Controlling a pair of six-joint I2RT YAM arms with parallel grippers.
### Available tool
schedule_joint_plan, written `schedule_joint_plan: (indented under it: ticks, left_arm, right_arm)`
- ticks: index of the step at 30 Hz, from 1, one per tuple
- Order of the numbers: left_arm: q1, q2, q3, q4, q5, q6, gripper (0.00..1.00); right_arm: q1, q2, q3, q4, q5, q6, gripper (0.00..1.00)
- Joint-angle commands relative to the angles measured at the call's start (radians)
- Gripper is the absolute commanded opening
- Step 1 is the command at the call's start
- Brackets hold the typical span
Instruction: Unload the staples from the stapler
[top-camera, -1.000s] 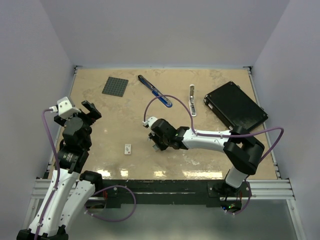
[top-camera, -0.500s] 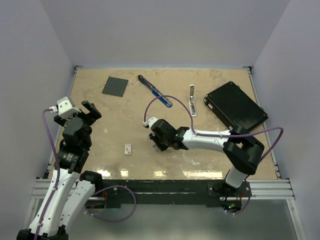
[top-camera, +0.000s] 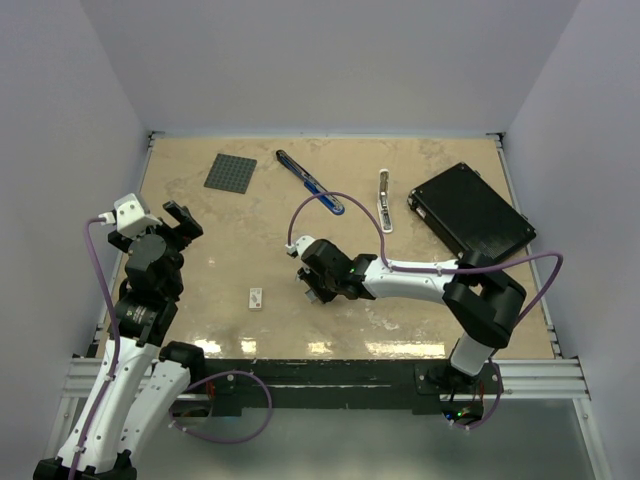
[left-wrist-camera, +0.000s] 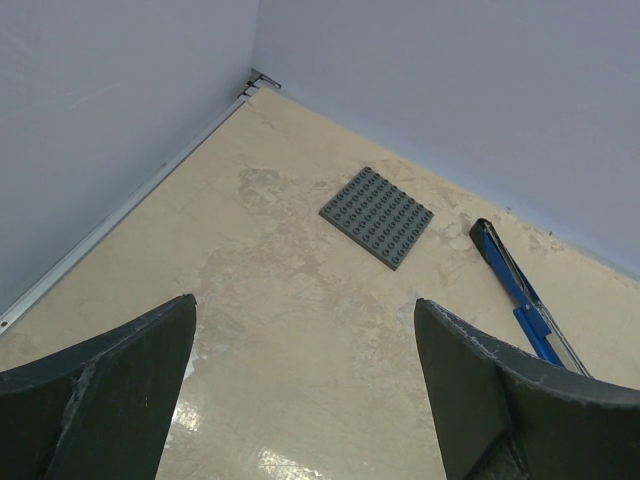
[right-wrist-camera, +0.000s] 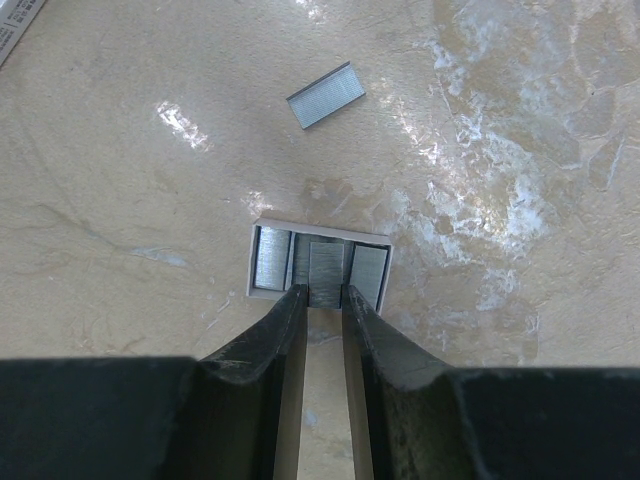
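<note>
Looks mostly done imo: stapler (top-camera: 310, 183) sits well apart, some staples (right-wrist-camera: 325, 95) lie loose, right gripper (right-wrist-camera: 322, 295) pinches another strip in a small tray (right-wrist-camera: 249, 262), left gripper (left-wrist-camera: 305, 390) hangs open.

Overhead, the black right gripper (top-camera: 313, 288) is covering its own fingertips and whatever lies beneath it, short of the near edge of the beige table (top-camera: 200, 290). Some tiny grey metal staples (right-wrist-camera: 325, 272) are showing from up there as a small grey patch beside the gripper. At the right wrist, its dark fingers (right-wrist-camera: 280, 335) are hiding the near end of the middle strip, so I am not making out a true pinch. A white printed tag (right-wrist-camera: 12, 20) is running off the top-left corner. At the left wrist, the slim blue stapler (left-wrist-camera: 500, 265) is disappearing behind a finger of the left gripper (left-wrist-camera: 305, 303).
</note>
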Motion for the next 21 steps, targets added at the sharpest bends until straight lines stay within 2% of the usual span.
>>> schedule_joint_plan:
  ticks: [1,17,21]
  left_arm:
    - [-0.003,0.004,-0.002,0.04,0.004,-0.012,0.95]
    - [-0.002,0.002,-0.003,0.04,0.004,-0.01,0.95]
    - [-0.002,0.001,-0.003,0.041,0.003,-0.01,0.95]
  right_arm:
    - [0.0,-0.002,0.004,0.016,0.011,0.005,0.24]
    - [0.0,-0.029,0.028,0.013,-0.003,0.016,0.27]
    - [-0.005,-0.029,0.065,0.01,0.028,0.055,0.32]
